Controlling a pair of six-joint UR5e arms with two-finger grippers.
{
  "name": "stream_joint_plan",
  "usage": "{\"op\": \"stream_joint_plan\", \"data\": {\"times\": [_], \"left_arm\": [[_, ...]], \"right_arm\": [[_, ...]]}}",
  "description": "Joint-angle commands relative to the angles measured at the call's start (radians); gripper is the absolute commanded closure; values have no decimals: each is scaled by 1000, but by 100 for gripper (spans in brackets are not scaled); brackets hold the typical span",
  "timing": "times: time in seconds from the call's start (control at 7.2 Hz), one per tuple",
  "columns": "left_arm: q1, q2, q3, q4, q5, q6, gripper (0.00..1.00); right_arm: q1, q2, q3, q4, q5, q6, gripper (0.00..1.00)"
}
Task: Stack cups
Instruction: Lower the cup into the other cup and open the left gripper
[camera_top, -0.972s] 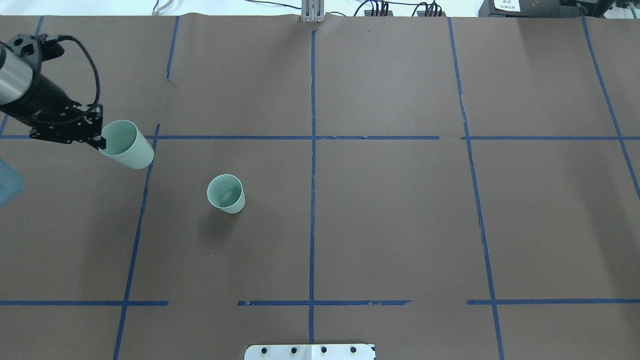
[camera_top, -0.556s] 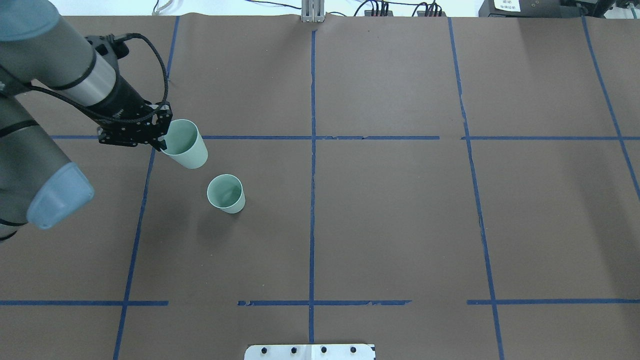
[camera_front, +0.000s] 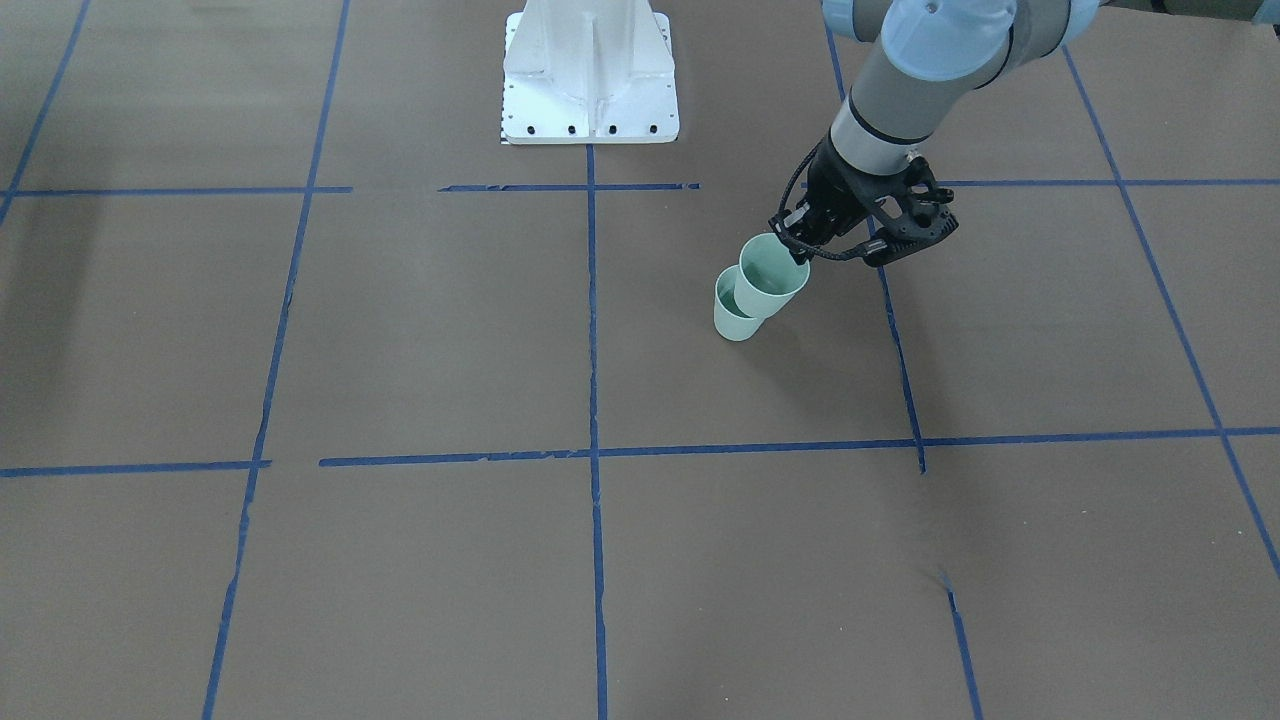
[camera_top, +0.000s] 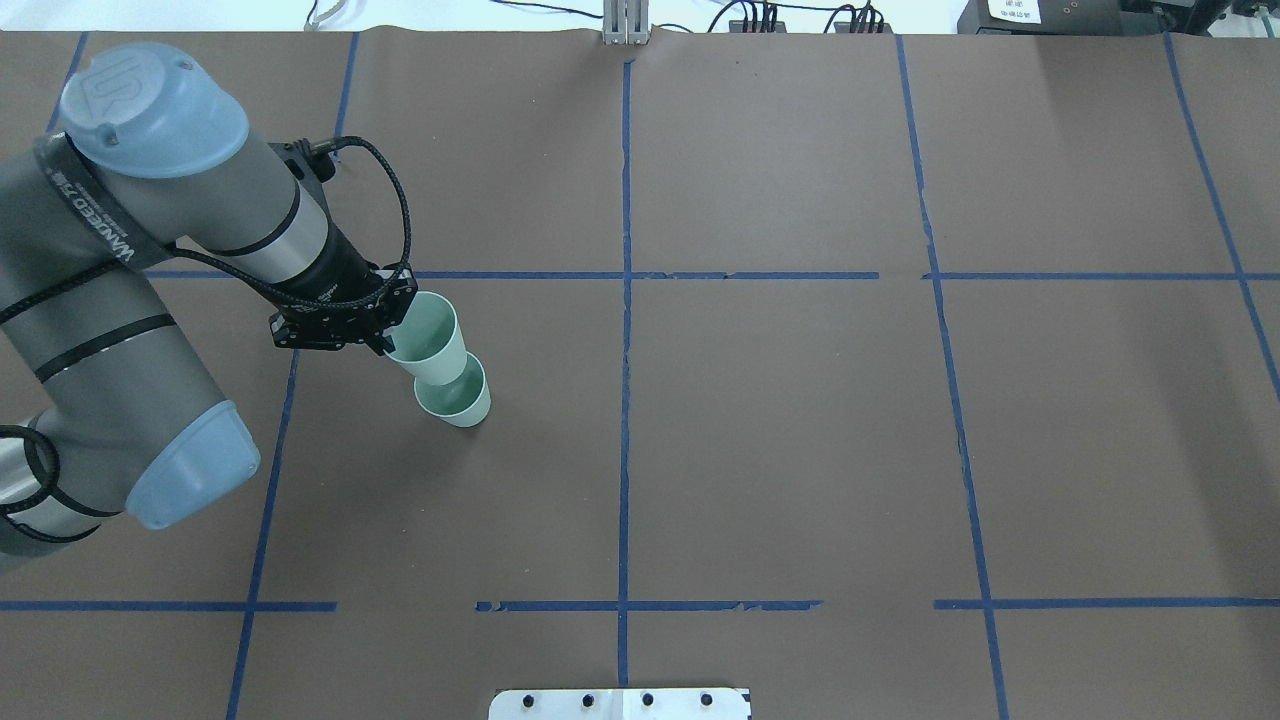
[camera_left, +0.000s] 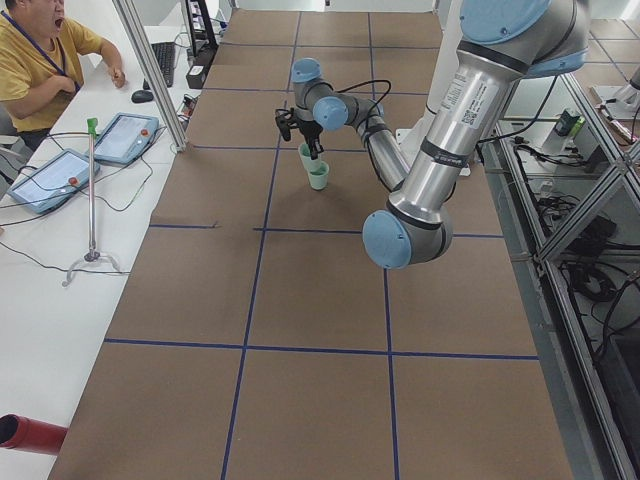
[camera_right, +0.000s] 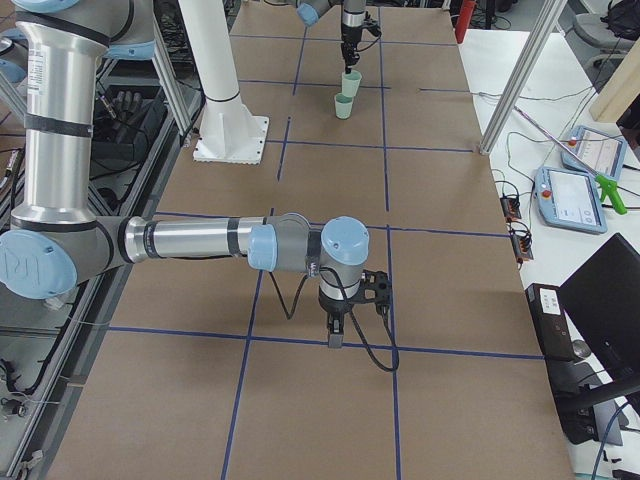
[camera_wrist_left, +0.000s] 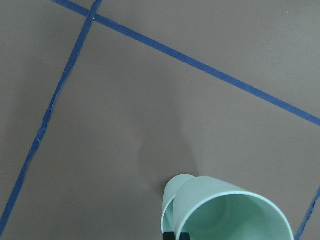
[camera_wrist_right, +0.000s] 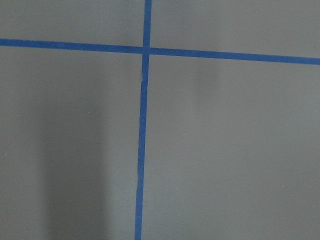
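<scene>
Two pale mint-green cups. One cup (camera_top: 460, 405) stands upright on the brown table, left of the centre line; it also shows in the front view (camera_front: 728, 320). My left gripper (camera_top: 388, 340) is shut on the rim of the other cup (camera_top: 430, 340) and holds it tilted, its base over the standing cup's rim. I cannot tell whether they touch. The left wrist view shows the held cup (camera_wrist_left: 230, 215) in front of the standing cup (camera_wrist_left: 171, 192). My right gripper (camera_right: 335, 340) hangs over bare table far off; I cannot tell whether it is open or shut.
Brown paper with a blue tape grid (camera_top: 625, 275) covers the table. The white robot base (camera_front: 590, 75) stands at the near edge. An operator (camera_left: 40, 60) with tablets sits beyond the far edge. A red object (camera_left: 25, 435) lies at one corner.
My left arm has carried the held cup to the right and towards the robot, from left of the standing cup to just over it. The standing cup has not moved.
</scene>
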Motion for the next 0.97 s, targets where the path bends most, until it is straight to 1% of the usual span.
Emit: {"op": "stream_joint_plan", "data": {"times": [0.0,0.14,0.28,0.42,0.56,0.83], "left_arm": [[16,0,0,0,1,-1,100],[18,0,1,0,1,-1,100],[25,3,3,0,1,-1,98],[27,1,3,0,1,-1,38],[25,3,3,0,1,-3,1],[25,4,3,-1,1,-3,0]], "right_arm": [[-1,0,0,0,0,0,0],[1,0,0,0,0,0,0],[1,0,0,0,0,0,0],[1,0,0,0,0,0,0],[1,0,0,0,0,0,0],[-1,0,0,0,0,0,0]]}}
